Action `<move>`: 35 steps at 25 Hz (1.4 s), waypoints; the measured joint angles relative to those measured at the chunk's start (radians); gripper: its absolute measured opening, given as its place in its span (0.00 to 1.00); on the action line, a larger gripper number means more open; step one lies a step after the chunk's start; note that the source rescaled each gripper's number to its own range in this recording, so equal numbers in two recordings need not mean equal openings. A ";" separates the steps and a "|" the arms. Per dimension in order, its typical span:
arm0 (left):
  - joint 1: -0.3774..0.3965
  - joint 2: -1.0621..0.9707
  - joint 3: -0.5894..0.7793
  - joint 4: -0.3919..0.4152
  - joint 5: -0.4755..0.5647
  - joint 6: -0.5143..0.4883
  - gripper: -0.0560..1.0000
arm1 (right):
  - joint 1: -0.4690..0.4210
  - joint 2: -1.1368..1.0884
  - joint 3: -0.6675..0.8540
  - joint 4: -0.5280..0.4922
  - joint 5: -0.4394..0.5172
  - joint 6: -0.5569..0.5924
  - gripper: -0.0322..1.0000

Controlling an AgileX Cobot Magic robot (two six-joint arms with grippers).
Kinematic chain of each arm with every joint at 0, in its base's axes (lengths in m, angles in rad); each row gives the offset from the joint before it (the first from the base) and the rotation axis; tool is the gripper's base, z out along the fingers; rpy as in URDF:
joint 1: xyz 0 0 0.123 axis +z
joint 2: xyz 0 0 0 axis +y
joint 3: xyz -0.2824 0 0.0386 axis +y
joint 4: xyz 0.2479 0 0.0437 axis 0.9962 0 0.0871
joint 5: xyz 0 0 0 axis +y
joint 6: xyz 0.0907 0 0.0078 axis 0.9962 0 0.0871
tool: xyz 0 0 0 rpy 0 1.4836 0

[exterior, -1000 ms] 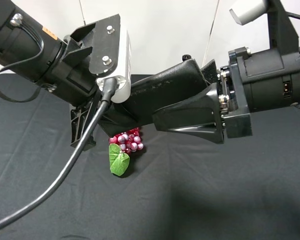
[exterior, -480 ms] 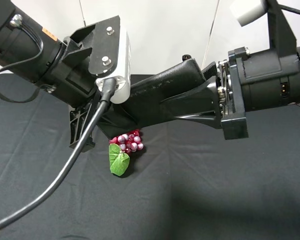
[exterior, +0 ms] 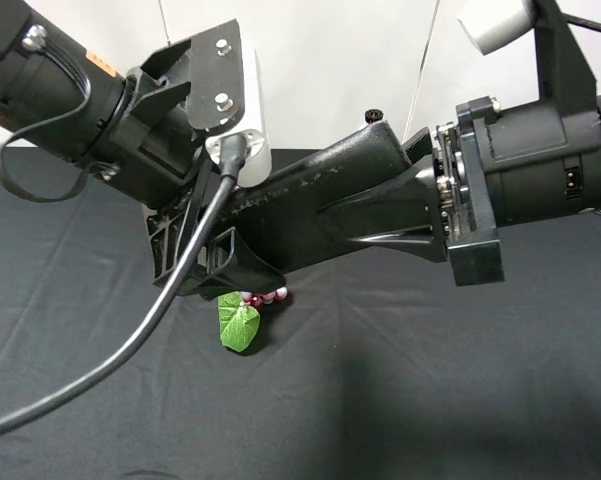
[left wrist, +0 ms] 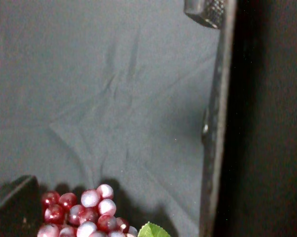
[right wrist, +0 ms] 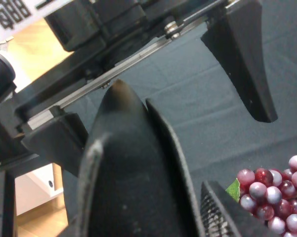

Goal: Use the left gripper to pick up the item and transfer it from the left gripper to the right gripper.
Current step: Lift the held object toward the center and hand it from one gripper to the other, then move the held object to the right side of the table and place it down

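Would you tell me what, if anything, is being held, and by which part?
The right hand grips the black case by its end; the left hand is open.

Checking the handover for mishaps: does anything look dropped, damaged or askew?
Nothing stands out. The black case is tilted but intact in the right gripper; the grape bunch lies whole on the cloth.

Lab bench: black cloth (exterior: pixel 430 400), white backdrop (exterior: pixel 330 60).

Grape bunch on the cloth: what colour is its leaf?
Green leaf, best in the exterior high view.
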 joint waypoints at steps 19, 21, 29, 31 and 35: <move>0.000 -0.107 -0.005 0.006 0.008 -0.013 1.00 | 0.000 0.000 0.000 0.000 -0.039 0.000 0.03; 0.000 -0.138 -0.005 0.025 0.012 -0.037 1.00 | 0.000 0.000 0.000 0.000 -0.041 0.000 0.03; 0.000 -0.264 -0.005 0.229 0.106 -0.333 1.00 | 0.000 0.000 0.000 0.000 -0.044 0.000 0.03; 0.000 -0.295 -0.005 0.288 0.148 -0.446 1.00 | 0.000 0.000 0.000 0.000 -0.044 0.000 0.03; 0.000 -0.360 -0.005 0.376 0.228 -0.662 1.00 | 0.000 0.000 0.000 0.000 -0.047 0.003 0.03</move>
